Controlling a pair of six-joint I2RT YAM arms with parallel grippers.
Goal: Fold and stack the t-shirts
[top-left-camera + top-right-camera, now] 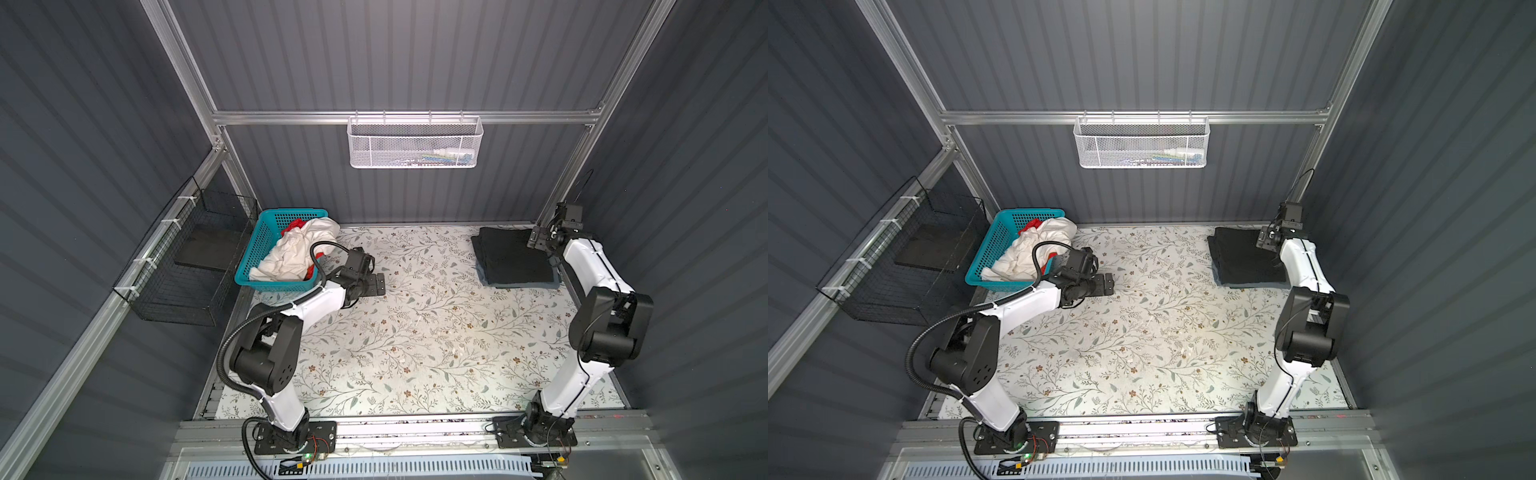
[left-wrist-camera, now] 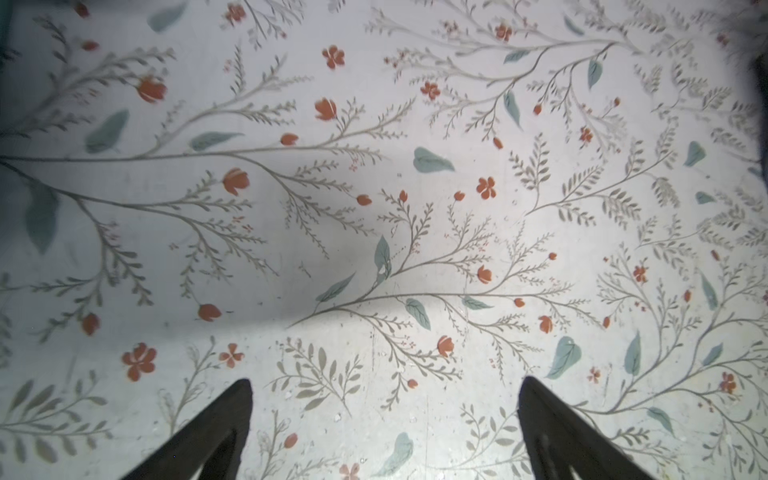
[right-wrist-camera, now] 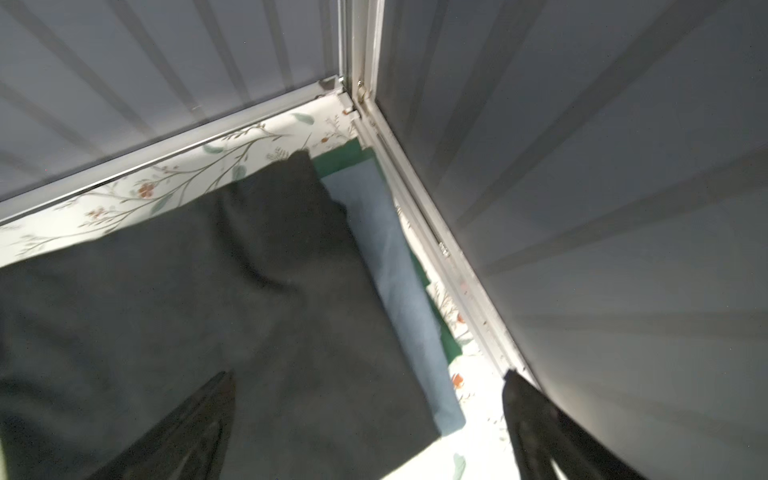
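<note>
While both top views give me the whole worktop (image 1: 415,332), I see the folded black t-shirt (image 1: 513,257) atop the blue-grey t-shirt (image 1: 540,285) in the far right corner. The white t-shirt (image 1: 291,255) and red t-shirt (image 1: 293,225) fill the teal basket (image 1: 255,245), partly behind the left arm (image 1: 320,299). The left wrist view shows the left gripper (image 2: 384,386) spread wide over bare floral print. Only the right wrist view shows green cloth (image 3: 451,343) under the stack, where the right gripper (image 3: 368,374) gapes empty over its edge.
</note>
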